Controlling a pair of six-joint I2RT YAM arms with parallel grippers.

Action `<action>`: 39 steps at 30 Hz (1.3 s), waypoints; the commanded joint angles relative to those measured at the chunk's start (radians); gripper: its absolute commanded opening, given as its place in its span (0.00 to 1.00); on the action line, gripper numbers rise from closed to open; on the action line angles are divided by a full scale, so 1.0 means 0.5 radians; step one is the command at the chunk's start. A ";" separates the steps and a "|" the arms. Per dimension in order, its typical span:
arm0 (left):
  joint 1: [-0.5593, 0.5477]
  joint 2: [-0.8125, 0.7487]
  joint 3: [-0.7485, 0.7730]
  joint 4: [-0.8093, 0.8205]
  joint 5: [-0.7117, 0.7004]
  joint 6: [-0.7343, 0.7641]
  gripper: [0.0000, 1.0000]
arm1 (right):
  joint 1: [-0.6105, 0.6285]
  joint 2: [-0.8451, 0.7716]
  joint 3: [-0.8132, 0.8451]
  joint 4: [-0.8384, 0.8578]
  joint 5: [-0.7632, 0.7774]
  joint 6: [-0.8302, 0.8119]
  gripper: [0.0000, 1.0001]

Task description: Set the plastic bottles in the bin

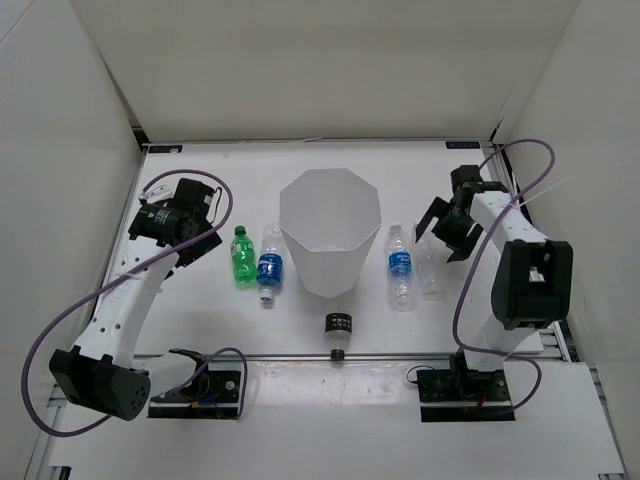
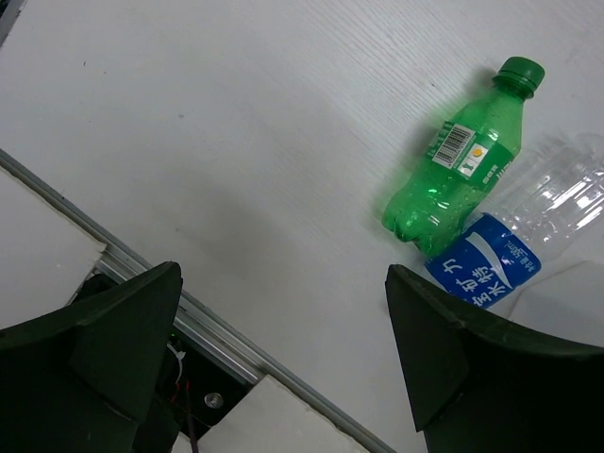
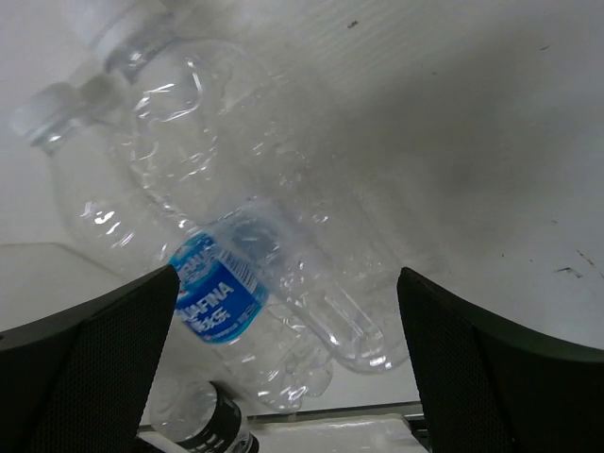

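The white faceted bin [image 1: 330, 240] stands at the table's middle. Left of it lie the green bottle [image 1: 241, 256] and a clear blue-labelled bottle [image 1: 269, 264]; both show in the left wrist view, the green bottle [image 2: 460, 160] and the blue-labelled one [image 2: 514, 241]. Right of the bin lie another blue-labelled bottle [image 1: 401, 265] and a plain clear bottle [image 1: 431, 270]; the right wrist view shows this labelled bottle [image 3: 212, 293] and the plain one [image 3: 283, 198]. My left gripper [image 1: 192, 212] is open and empty, left of the green bottle. My right gripper [image 1: 445, 230] is open and empty, above the plain bottle.
A small clear bottle with a black, white-marked label [image 1: 337, 328] lies in front of the bin, also in the right wrist view [image 3: 212, 429]. A metal rail [image 1: 340, 354] crosses the near edge. White walls enclose the table on three sides.
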 commanded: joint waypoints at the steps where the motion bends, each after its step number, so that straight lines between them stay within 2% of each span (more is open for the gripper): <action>1: 0.006 0.011 0.004 0.024 0.028 0.032 1.00 | 0.030 0.075 -0.059 0.099 0.050 -0.018 1.00; 7: 0.006 0.011 -0.082 0.061 0.006 0.050 1.00 | 0.030 0.259 0.020 0.137 0.028 -0.079 1.00; 9: 0.006 0.029 -0.082 0.061 0.006 0.050 1.00 | 0.009 0.305 0.042 0.136 0.049 -0.101 0.91; 10: 0.006 0.029 -0.082 0.061 -0.015 0.050 1.00 | 0.008 0.324 0.060 0.118 0.049 -0.119 0.84; 16: 0.006 0.029 -0.146 0.098 -0.058 0.032 1.00 | -0.056 0.397 0.100 0.075 0.092 -0.174 0.65; 17: 0.006 0.029 -0.164 0.098 -0.076 0.008 1.00 | -0.077 0.397 0.149 0.026 0.111 -0.174 0.56; 18: 0.006 0.029 -0.165 0.098 -0.077 0.007 1.00 | -0.099 0.397 0.171 -0.004 0.111 -0.174 0.54; 24: 0.006 0.011 -0.186 0.098 -0.077 -0.032 1.00 | -0.099 0.073 0.496 -0.394 0.252 0.160 0.31; 27: 0.006 0.011 -0.204 0.141 -0.049 -0.032 1.00 | 0.008 -0.117 0.799 -0.422 0.197 0.276 0.31; 30: 0.006 0.011 -0.226 0.162 -0.021 -0.032 1.00 | 0.192 -0.167 1.185 -0.440 0.151 0.326 0.26; 32: 0.006 0.011 -0.226 0.239 0.101 0.028 1.00 | 0.385 -0.167 1.388 -0.440 0.242 0.375 0.23; 33: 0.006 0.011 -0.226 0.257 0.144 0.029 1.00 | 0.447 -0.122 1.568 -0.440 0.273 0.375 0.23; 36: 0.006 0.032 -0.226 0.258 0.261 0.029 1.00 | 0.695 -0.005 1.839 -0.416 0.393 0.329 0.23; 39: 0.006 0.032 -0.348 0.404 0.310 0.111 1.00 | 1.065 0.145 1.999 -0.355 0.531 0.139 0.25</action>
